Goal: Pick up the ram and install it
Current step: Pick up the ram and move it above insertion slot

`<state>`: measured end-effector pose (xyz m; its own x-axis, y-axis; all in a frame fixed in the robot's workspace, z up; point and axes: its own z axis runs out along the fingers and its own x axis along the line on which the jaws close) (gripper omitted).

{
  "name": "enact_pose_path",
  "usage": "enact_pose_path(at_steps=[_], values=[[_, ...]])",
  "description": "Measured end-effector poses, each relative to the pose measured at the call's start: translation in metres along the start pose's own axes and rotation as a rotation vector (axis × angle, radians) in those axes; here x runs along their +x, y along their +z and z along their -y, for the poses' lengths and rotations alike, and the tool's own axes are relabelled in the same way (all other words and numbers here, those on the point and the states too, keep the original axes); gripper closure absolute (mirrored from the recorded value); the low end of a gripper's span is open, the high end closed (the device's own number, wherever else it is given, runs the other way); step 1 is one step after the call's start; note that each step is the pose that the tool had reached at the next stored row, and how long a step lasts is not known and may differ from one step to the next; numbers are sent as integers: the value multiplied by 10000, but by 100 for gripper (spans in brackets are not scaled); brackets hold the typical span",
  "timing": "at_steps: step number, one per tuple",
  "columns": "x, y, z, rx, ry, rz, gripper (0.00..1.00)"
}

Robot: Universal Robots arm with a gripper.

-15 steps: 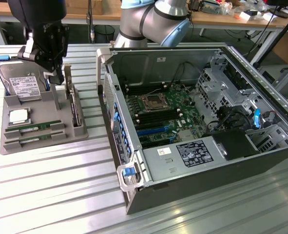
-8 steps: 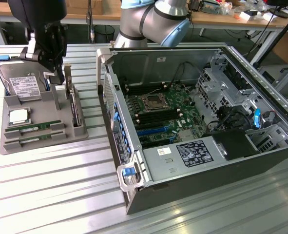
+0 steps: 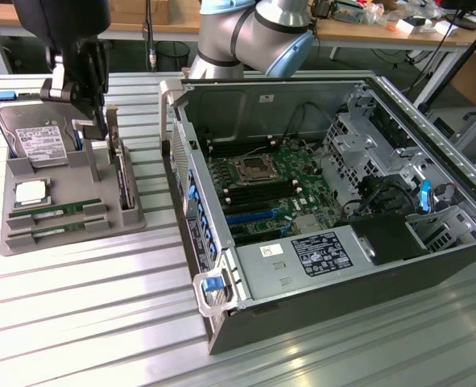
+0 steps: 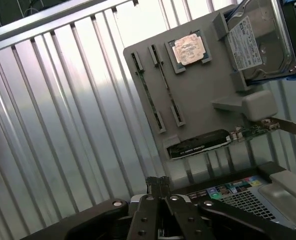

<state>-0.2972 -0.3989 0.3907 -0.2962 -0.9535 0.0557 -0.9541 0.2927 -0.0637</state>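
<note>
Ribbed metal table (image 3: 84, 322) is being used as the work surface. An open computer case (image 3: 342, 298) is lying on its side toward the exterior view's right, with the green motherboard (image 3: 270, 185) being exposed inside. The robot arm (image 3: 254, 36) is reaching in from behind the case toward the exterior view's left.

A gray parts tray (image 3: 76, 173) is sitting on the table just beside the case. It is being occupied by a hard drive (image 3: 36, 137) at the back, a wider card (image 3: 123, 181) standing on edge along the side nearest the case, and a square processor (image 3: 30, 192) near the middle.

The ram is being kept in the tray's front slots as two thin green sticks lying parallel, close together but apart: one ram stick (image 3: 56, 211) and the other ram stick (image 3: 56, 227). Both are seated in the tray, not lifted.

The gripper (image 3: 102, 129) is hanging above the tray's rear part, between the hard drive and the card. In the wrist view its fingers (image 4: 153, 197) are being pressed together with nothing clamped between them. Both sticks (image 4: 148, 92) (image 4: 165, 82) are lying well apart from the gripper (image 4: 160, 189), untouched, with the card (image 4: 200, 145) lying between the fingertips and the sticks' near ends.
</note>
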Motion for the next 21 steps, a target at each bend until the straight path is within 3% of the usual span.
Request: enact_pose_path(at_steps=[16,17,18,19,20,21], values=[[0,7,-1,105,-1548,41,89],[0,7,-2,90,-1549,113,89],[0,7,-1,34,-1538,356,89],[0,7,-1,-46,-1518,712,89],[-1,7,-1,-62,-1514,778,89],[-1,7,-1,-63,-1514,779,89]])
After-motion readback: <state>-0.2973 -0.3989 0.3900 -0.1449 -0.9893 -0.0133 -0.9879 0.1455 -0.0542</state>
